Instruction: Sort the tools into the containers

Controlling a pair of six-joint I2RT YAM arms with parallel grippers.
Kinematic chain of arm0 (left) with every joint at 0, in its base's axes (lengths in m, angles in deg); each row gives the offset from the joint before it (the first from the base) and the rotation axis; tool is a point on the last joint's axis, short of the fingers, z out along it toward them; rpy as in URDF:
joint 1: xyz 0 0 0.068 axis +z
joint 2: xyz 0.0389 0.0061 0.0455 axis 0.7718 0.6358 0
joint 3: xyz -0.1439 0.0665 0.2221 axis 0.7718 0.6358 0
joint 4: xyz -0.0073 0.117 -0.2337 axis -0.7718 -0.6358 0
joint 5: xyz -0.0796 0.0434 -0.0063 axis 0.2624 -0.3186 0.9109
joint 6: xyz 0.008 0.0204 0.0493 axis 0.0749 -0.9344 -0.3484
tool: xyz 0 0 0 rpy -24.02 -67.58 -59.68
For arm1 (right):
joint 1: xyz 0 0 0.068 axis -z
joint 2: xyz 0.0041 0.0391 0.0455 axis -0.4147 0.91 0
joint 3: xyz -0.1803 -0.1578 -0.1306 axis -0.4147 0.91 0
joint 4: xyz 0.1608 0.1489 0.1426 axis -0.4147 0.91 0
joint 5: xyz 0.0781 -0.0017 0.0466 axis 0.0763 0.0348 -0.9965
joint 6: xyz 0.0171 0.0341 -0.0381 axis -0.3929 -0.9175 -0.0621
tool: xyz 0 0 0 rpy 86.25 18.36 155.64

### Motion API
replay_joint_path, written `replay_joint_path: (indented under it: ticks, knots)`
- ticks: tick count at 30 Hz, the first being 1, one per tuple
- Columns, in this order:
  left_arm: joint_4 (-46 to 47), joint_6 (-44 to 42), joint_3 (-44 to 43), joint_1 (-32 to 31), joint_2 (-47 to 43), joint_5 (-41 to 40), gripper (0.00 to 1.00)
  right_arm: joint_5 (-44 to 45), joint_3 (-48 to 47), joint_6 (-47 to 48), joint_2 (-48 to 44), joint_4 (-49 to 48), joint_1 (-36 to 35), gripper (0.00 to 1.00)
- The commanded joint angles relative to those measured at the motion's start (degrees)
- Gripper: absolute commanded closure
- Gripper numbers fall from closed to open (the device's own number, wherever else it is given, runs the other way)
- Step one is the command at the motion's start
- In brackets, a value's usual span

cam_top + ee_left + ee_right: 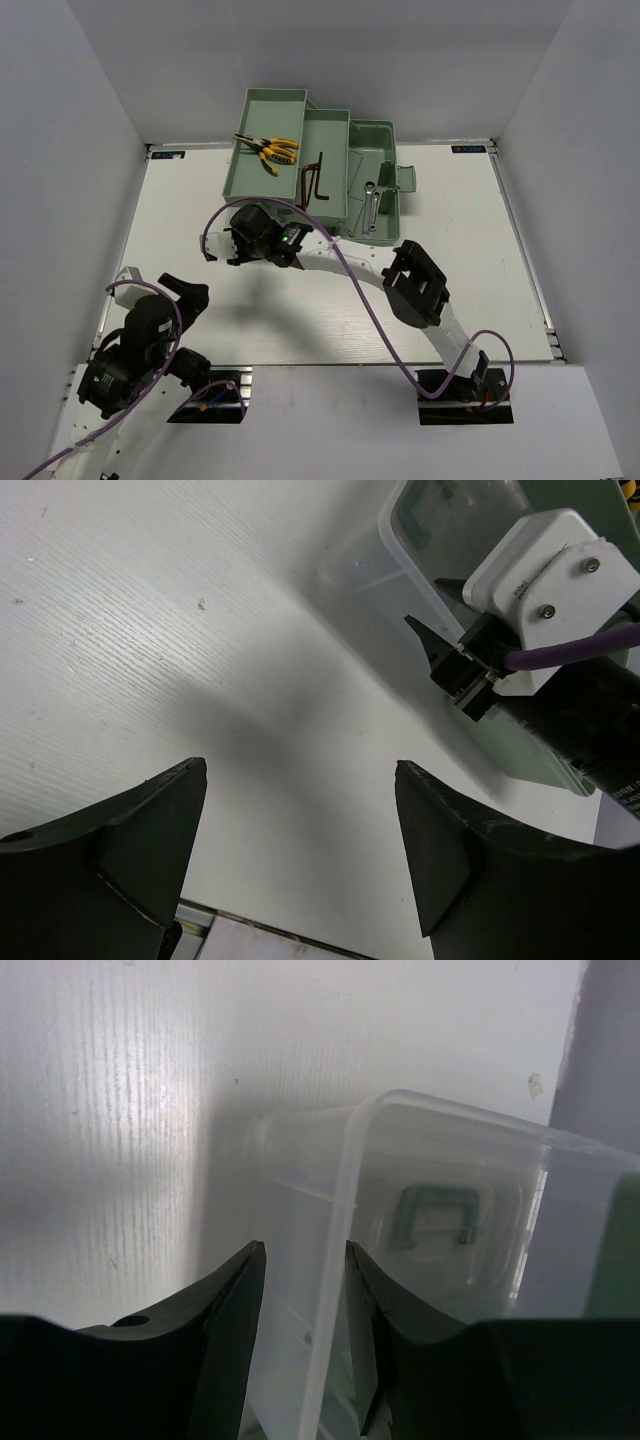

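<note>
Mint-green toolbox [270,115] trays fanned open, right end effector [302,1260] straddling its translucent lid [450,1150], left end effector [300,772] spread apart

Two black fingers [200,1350] of the right gripper [304,1260] stand close together at the bottom of the frame, bracketing the rim of a translucent lid [450,1150]. Whether they pinch it cannot be told. A green handle [436,1218] shows dimly through the plastic. The lid lies over a white ribbed table [120,1110], with a grey wall [610,1050] at upper right.
</note>
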Motion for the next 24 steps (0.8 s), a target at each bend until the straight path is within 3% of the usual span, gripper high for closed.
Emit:
replay_joint_path:
  ticks: [1, 9, 18, 20, 24]
  knots:
    - [-0.85, 0.55, -1.58, 0.26, -0.25, -0.82, 0.14, 3.43, 0.38, 1.95, -3.57, -3.63, -0.22, 0.56]
    - [-0.32, 0.55, -1.05, 0.26, -0.25, -0.82, 0.14, 4.67, -1.35, 3.02, 0.47, -3.73, 0.75, 0.52]
    - [-0.32, 0.55, -1.05, 0.26, -0.25, -0.82, 0.14, -0.61, -5.50, 0.20, 5.66, -0.03, 2.77, 0.47]
    - [-0.32, 0.55, -1.05, 0.26, -0.25, -0.82, 0.14, -1.13, -5.67, 0.11, 6.71, -0.20, 2.94, 0.52]
    - [-0.32, 0.55, -1.05, 0.26, -0.25, -0.82, 0.14, -2.54, -6.29, -1.02, 6.10, 1.20, 2.68, 0.90]
